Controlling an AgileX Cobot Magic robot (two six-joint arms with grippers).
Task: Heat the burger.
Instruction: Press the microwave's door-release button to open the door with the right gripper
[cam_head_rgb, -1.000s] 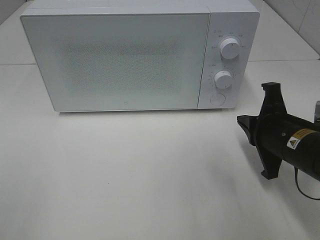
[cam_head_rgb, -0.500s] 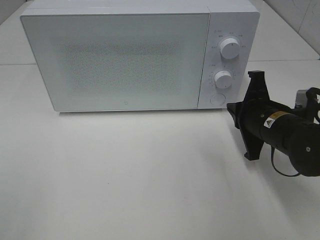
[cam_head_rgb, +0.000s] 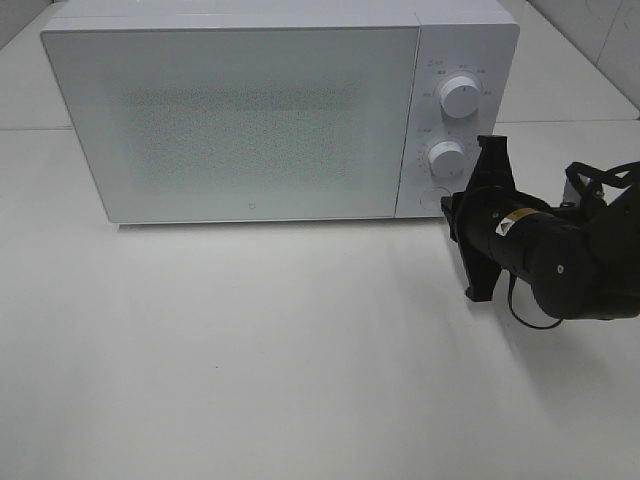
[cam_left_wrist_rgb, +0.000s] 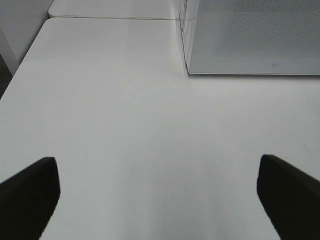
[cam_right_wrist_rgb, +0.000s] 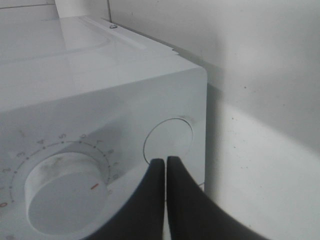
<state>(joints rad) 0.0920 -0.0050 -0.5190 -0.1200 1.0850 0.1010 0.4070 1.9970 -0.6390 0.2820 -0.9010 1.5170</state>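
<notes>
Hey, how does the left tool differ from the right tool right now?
Opening: the left tool stands wide open, while the right tool is shut, jaws pressed together.
Place: the left tool hangs over the table, short of the microwave; the right tool is up at the microwave's control panel, aimed at the round button. Whether it touches the button is unclear.
Both tools are black and hold nothing.

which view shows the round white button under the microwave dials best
Right wrist: the round white button sits large and close, just beyond the shut right hand. Exterior high shows it small beside that hand; left wrist misses it.
</notes>
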